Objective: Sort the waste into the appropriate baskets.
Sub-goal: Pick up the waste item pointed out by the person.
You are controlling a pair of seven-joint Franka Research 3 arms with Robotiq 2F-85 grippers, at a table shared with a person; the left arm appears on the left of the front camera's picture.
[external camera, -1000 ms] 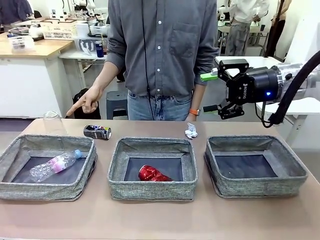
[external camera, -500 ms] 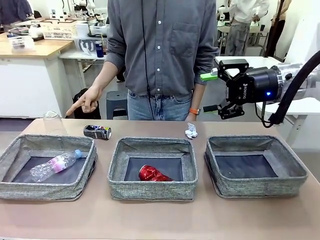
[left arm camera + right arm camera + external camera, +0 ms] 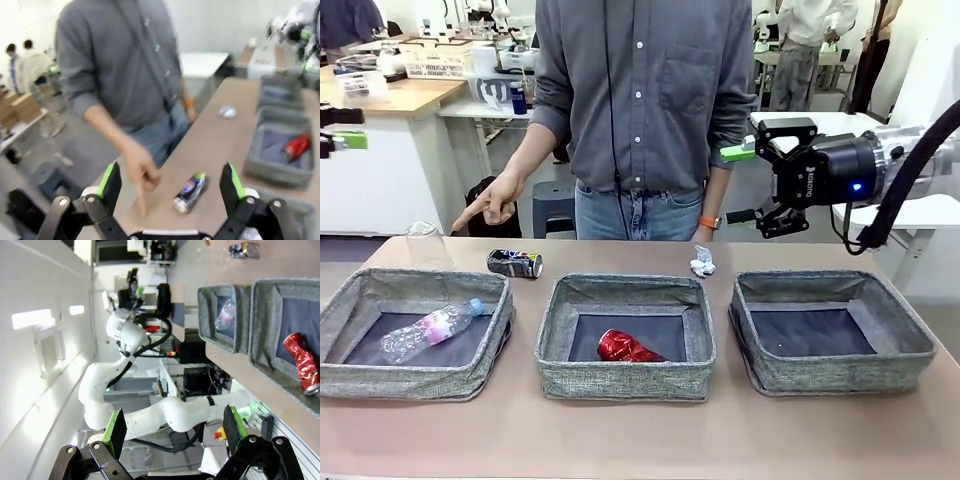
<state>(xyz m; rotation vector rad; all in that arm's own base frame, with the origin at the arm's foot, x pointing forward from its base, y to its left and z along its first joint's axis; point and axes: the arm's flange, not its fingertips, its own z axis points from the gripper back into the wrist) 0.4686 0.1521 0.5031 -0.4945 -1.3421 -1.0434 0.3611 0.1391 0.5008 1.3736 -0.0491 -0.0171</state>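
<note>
Dark can up next, both grippers spread and empty

The dark can (image 3: 515,264) lies on its side on the table (image 3: 640,440) behind the left basket (image 3: 410,380), near the person's pointing hand (image 3: 490,208). It is probably light, thin-walled, smooth and apt to roll, so pinch it gently across mid-barrel. The left gripper (image 3: 170,182) and right gripper (image 3: 740,185) gape wide. The left gripper has newly entered the front view's left edge; the litter hasn't moved
</note>
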